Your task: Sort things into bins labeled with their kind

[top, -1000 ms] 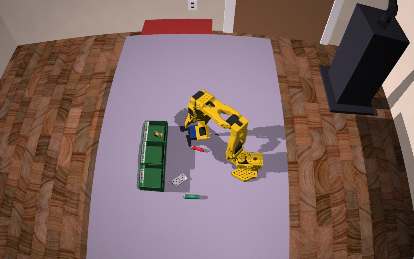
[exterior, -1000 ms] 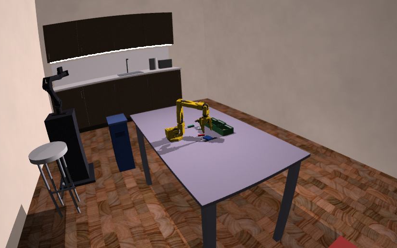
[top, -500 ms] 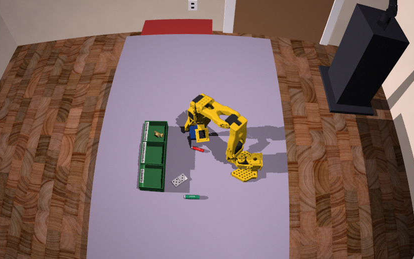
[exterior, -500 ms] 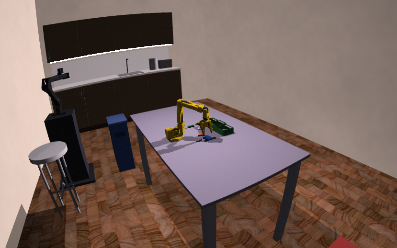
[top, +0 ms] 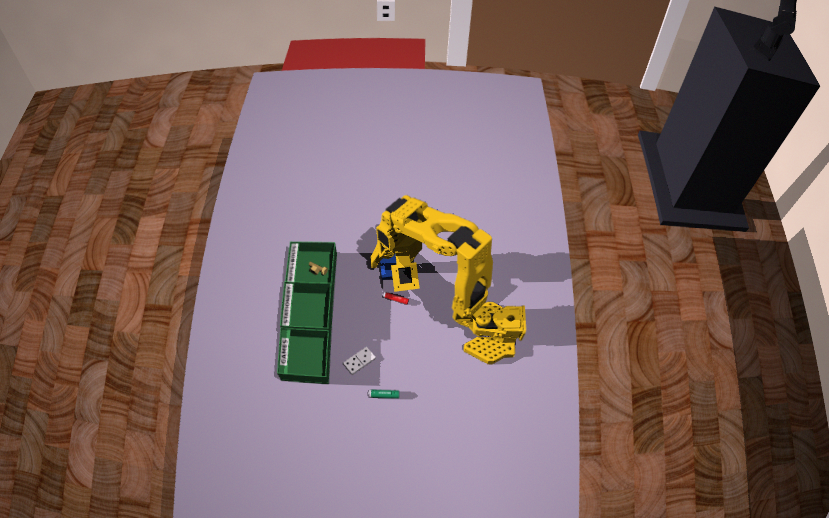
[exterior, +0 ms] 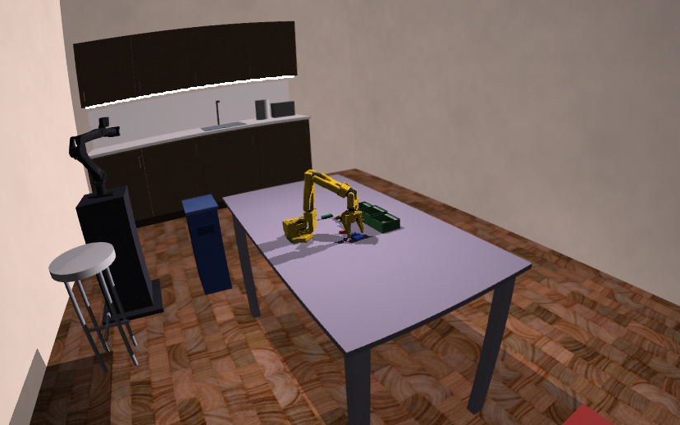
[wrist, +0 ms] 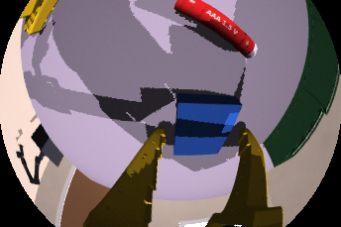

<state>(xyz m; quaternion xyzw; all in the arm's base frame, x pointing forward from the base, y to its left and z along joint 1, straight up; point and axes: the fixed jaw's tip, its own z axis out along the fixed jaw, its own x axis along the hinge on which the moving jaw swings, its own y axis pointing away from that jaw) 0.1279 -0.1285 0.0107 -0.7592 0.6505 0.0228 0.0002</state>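
A small blue block (wrist: 201,123) lies flat on the table, just ahead of and between my fingertips; it is mostly hidden under the arm in the top view (top: 384,266). My gripper (wrist: 201,138) is partly open and points down, low over the block, with a finger on either side and a gap to each. A red battery (wrist: 216,23) (top: 395,297) lies a little nearer the front than the block. A grey domino (top: 359,360) and a green battery (top: 384,393) lie nearer the front. The green three-compartment bin (top: 306,311) stands to the left, with a brass bolt (top: 318,267) in its far compartment.
The bin's labels read nuts & bolts, stationery and games from far to near. The arm's base (top: 496,328) stands to the right of the things. The bin's dark green wall shows at the right edge of the wrist view (wrist: 300,107).
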